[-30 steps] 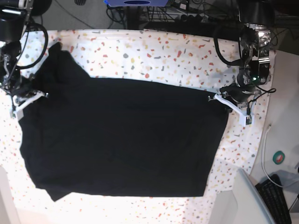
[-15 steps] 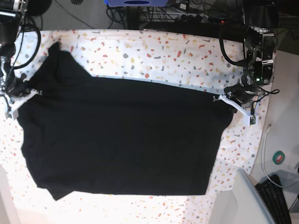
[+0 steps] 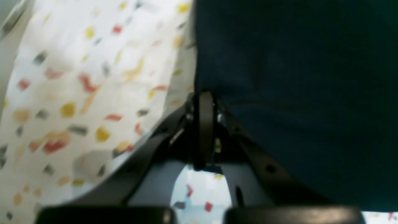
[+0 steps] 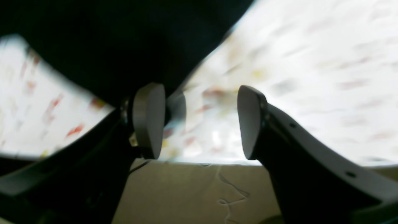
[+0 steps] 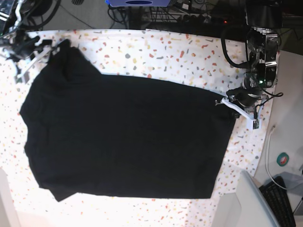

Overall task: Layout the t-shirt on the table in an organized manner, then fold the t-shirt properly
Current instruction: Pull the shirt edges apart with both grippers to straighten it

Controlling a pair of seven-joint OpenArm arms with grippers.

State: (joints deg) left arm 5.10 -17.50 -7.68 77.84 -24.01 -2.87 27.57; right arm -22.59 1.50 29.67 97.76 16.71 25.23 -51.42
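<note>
The black t-shirt (image 5: 128, 137) lies spread over the speckled table (image 5: 156, 52), with one sleeve reaching toward the far left corner. At the shirt's right edge, my left gripper (image 5: 222, 100) is shut on the fabric; the left wrist view shows the closed gripper (image 3: 205, 124) pinching the edge of the t-shirt (image 3: 295, 77) above the table (image 3: 77, 77). My right gripper (image 5: 46, 49) hangs open by the far left sleeve. In the right wrist view the right gripper (image 4: 200, 121) holds nothing, and the t-shirt (image 4: 124, 40) is just beyond its left finger. That view is blurred.
A plain grey side surface (image 5: 289, 94) runs along the right, holding a roll of tape (image 5: 283, 159), a white cable and a keyboard (image 5: 280, 201). A grey box corner (image 5: 246, 201) juts in at the front right. Cables and equipment crowd the far edge.
My right gripper has opened, let go of the shirt's left edge and swung up toward the far left corner. The left gripper stays shut on the right edge, and the shirt has shifted slightly.
</note>
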